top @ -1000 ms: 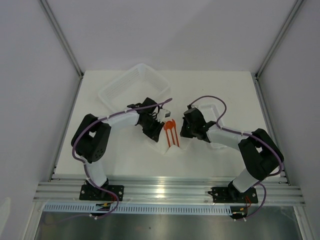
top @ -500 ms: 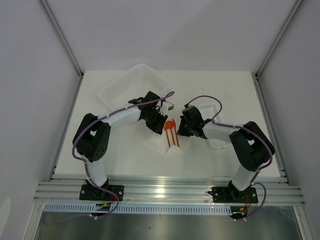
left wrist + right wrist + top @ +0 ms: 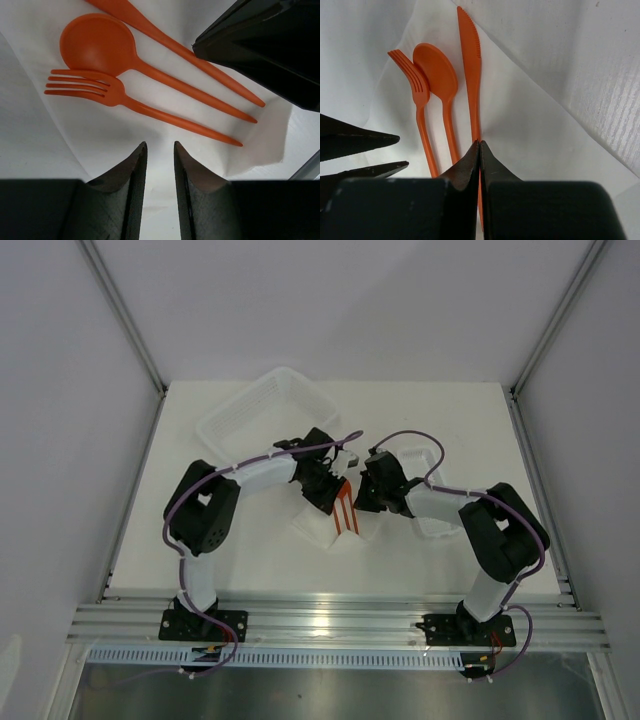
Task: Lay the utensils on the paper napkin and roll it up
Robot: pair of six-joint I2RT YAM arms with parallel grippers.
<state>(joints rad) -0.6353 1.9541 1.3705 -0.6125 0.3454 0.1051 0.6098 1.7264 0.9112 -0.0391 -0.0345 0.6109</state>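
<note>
An orange fork (image 3: 100, 90), spoon (image 3: 97, 42) and knife (image 3: 175, 45) lie side by side on the white paper napkin (image 3: 125, 130). In the top view the utensils (image 3: 345, 508) sit on the napkin (image 3: 320, 530) between both arms. My left gripper (image 3: 160, 150) hovers low over the napkin's edge beside the fork handle, jaws a narrow gap apart. My right gripper (image 3: 479, 144) is shut, its tips over the knife (image 3: 470, 60) handle. The left gripper's fingertips (image 3: 395, 137) show at the left of the right wrist view.
A large white mesh basket (image 3: 240, 415) stands at the back left. A narrow white tray (image 3: 435, 528) lies under the right arm. The two grippers, left (image 3: 325, 485) and right (image 3: 365, 490), are very close together over the napkin.
My left gripper has moved right, over the napkin's edge to beside the fork handle. My right gripper shifted slightly left, then held still.
</note>
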